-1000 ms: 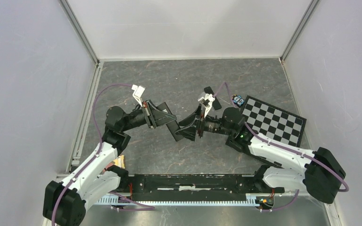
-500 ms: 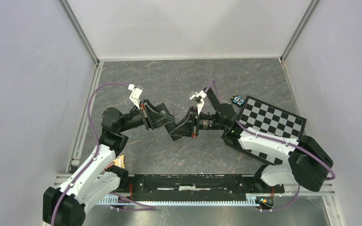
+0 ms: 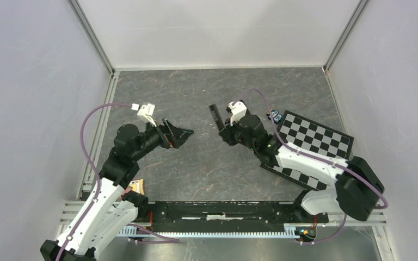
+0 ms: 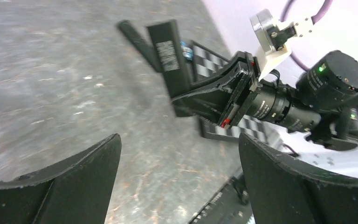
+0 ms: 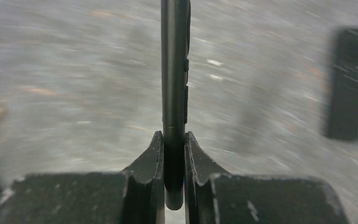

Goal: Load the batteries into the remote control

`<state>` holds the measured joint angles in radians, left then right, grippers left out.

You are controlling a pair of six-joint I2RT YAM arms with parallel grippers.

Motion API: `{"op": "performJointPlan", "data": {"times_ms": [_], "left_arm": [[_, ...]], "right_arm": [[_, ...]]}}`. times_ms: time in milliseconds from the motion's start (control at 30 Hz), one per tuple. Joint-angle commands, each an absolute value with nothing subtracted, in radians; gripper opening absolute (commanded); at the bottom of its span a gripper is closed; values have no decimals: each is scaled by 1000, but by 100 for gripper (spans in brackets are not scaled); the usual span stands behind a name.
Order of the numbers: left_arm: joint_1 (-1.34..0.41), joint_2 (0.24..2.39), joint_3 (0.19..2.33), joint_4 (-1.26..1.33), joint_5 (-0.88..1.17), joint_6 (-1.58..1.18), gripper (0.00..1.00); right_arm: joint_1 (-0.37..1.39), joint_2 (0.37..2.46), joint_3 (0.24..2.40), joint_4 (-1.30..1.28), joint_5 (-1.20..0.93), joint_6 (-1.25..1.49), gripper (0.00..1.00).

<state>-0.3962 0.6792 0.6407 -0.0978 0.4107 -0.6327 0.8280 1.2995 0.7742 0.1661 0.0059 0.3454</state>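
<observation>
The remote control (image 3: 214, 116) is a slim black bar, held edge-on and off the table by its near end, with my right gripper (image 3: 223, 130) shut on it. In the right wrist view the remote (image 5: 175, 70) runs straight up from between the clamped fingers of the right gripper (image 5: 173, 135). My left gripper (image 3: 185, 134) hangs well to the left of it, jaws wide apart with nothing between them (image 4: 179, 140). The left wrist view shows the remote's labelled back (image 4: 168, 51). A small blue thing (image 3: 275, 115) lies beside the checkerboard's far corner. No battery can be made out.
A checkerboard (image 3: 318, 142) lies at the right under the right arm. A flat black cover (image 5: 347, 84) rests on the table beyond the remote. A small orange thing (image 3: 136, 186) sits by the left arm's base, too small to identify. Grey walls enclose the table on three sides.
The left gripper opened, let go of the remote and drew back to the left. The right gripper closed on the remote and carried it toward the back right.
</observation>
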Motion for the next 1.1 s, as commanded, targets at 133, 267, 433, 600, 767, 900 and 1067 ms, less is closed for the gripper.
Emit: {"op": "performJointPlan", "data": {"times_ms": [133,267,433,600,767,900,1067], "left_arm": [[-396,671,693,-314,147,-511,100],[-397,695,697,-300,173,-504,100],[-396,738,677,-208,333,-508,100],[-396,782,671,-202,346,-539,100],[-397,795,672,-210,334,-533,100],[-397,778,666,-212,310,-526,100],[-397,772,694,-265,256,-524,100]], "right_arm": [[781,1590,1014,-140,656,132,0],[779,1737,1138,-178,735,71,0],[779,1856,1224,-197,769,19,4],[779,1904,1228,-191,758,8,11],[778,1956,1236,-201,759,-26,20],[778,1976,1246,-211,746,-22,30],[777,1947,1244,-242,659,30,52]]}}
